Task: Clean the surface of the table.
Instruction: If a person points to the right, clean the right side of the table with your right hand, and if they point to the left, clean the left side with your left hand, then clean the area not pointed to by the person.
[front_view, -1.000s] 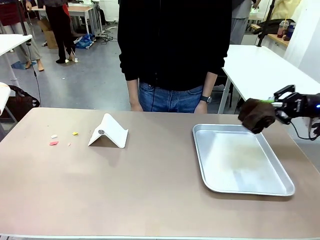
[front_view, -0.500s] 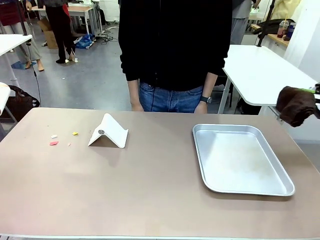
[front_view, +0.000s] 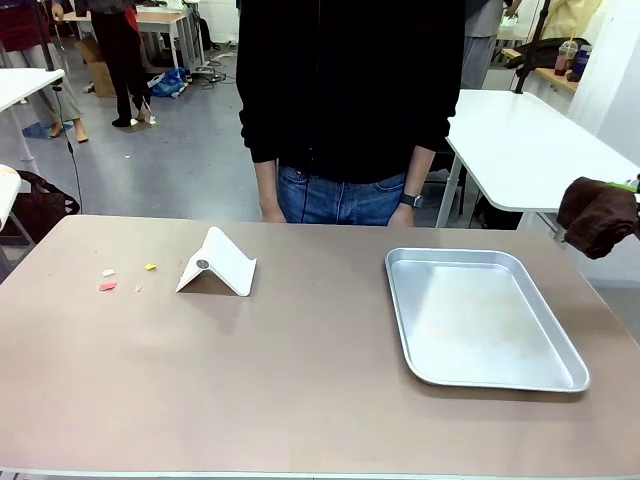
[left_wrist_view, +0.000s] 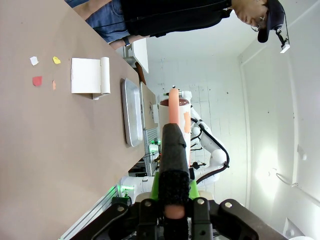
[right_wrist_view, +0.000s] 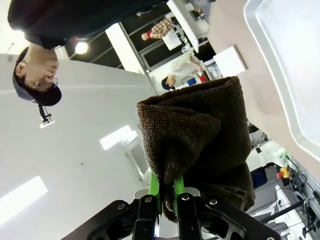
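The wide, matte tan-brown table (front_view: 300, 400) carries a shiny rectangular metal tray (front_view: 500, 384) on its right half. Well left of the tray stands a white folded stand (front_view: 220, 262), and farther left lie small pink, white and yellow scraps (front_view: 107, 285). Beyond the tray's far right corner, the right gripper (right_wrist_view: 166, 186) pinches a bunched dark brown terry cloth (front_view: 598, 212). The left gripper (left_wrist_view: 173, 186) is clamped on a slim black tool with a peach tip (left_wrist_view: 173, 145). A person in a black top (front_view: 350, 90) stands behind the tray.

We log the brown cloth (front_view: 598, 215) cut by the right picture edge; it buries the fingertips of the right gripper (right_wrist_view: 164, 187). At left on the table (front_view: 300, 400), scraps (front_view: 107, 286) too small to identify. In the left gripper (left_wrist_view: 173, 192), a black-and-pink tool (left_wrist_view: 173, 145), kind unclear.
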